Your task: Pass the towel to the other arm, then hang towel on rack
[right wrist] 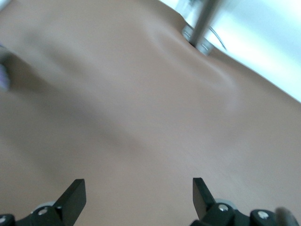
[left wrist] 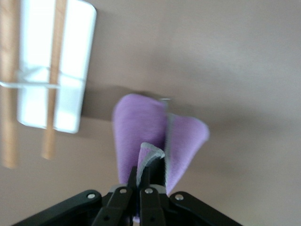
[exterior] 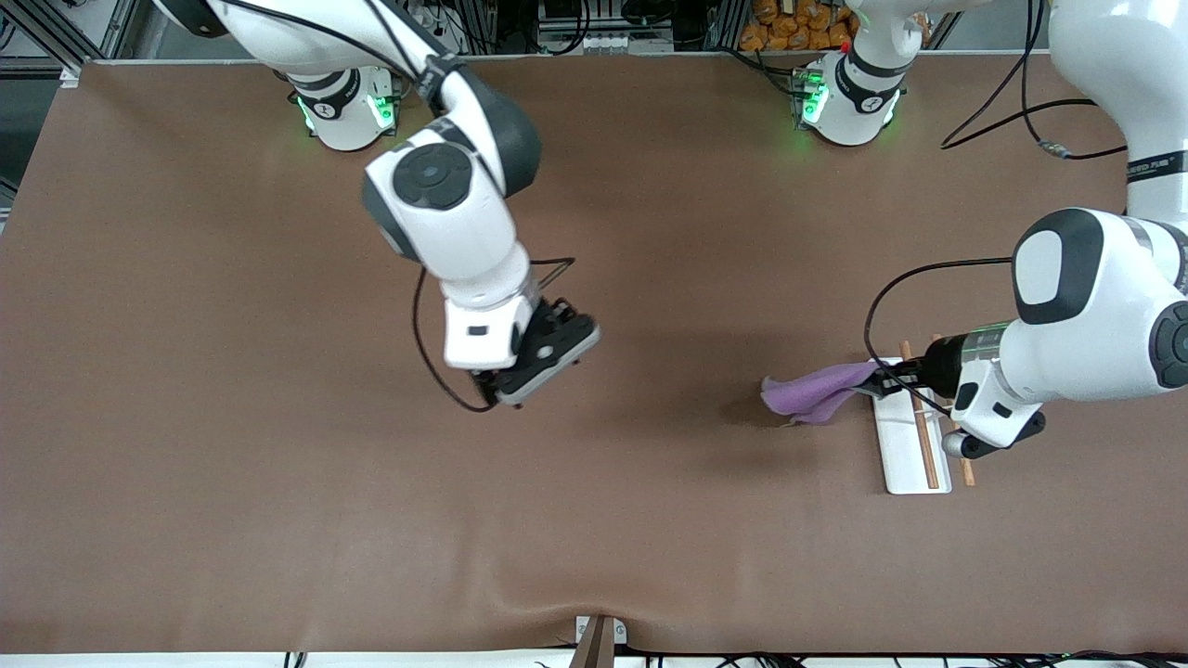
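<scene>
The purple towel (exterior: 817,391) hangs from my left gripper (exterior: 880,381), which is shut on its grey-edged end. The towel hangs in the air beside the rack (exterior: 914,429), toward the left arm's end of the table. The left wrist view shows the towel (left wrist: 141,127) pinched between the closed fingers (left wrist: 135,176), with the rack's white base (left wrist: 75,61) and brown rods (left wrist: 52,75) below. My right gripper (exterior: 536,366) is open and empty over the middle of the brown table. Its fingers (right wrist: 75,193) stand wide apart in the right wrist view.
The brown table mat (exterior: 278,464) covers the whole work surface. A small clamp (exterior: 599,640) sits at the table's edge nearest the front camera; it also shows in the right wrist view (right wrist: 200,33). Both arm bases (exterior: 348,111) stand at the edge farthest from that camera.
</scene>
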`<state>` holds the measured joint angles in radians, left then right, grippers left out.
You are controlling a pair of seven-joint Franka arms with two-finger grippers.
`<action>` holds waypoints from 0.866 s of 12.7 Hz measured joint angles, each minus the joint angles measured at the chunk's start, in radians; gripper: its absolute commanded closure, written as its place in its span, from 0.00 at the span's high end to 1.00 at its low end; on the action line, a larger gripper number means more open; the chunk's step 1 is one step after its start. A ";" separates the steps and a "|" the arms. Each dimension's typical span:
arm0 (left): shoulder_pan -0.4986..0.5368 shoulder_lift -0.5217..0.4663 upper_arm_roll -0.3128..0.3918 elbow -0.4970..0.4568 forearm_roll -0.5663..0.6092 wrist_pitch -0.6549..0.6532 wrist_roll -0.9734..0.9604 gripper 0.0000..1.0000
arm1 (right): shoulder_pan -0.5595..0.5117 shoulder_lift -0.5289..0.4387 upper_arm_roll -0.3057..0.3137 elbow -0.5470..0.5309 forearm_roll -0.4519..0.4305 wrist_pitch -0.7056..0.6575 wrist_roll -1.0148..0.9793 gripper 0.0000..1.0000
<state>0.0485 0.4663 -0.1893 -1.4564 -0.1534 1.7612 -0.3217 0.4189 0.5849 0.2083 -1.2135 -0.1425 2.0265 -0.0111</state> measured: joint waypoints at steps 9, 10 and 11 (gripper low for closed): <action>0.260 0.009 0.006 -0.001 0.033 -0.009 0.550 0.00 | -0.423 -0.268 -0.007 -0.168 0.000 -0.330 -0.041 1.00; 0.289 0.014 0.006 -0.002 0.033 -0.010 0.615 0.00 | -0.457 -0.304 -0.014 -0.189 0.000 -0.369 -0.042 1.00; 0.315 0.022 0.007 -0.003 0.033 -0.010 0.665 0.00 | -0.467 -0.338 -0.040 -0.200 0.000 -0.401 -0.042 1.00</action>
<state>0.3638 0.4883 -0.1826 -1.4592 -0.1202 1.7512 0.3429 -0.0484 0.2469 0.1685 -1.4138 -0.1421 1.6257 -0.0533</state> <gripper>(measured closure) 0.978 0.000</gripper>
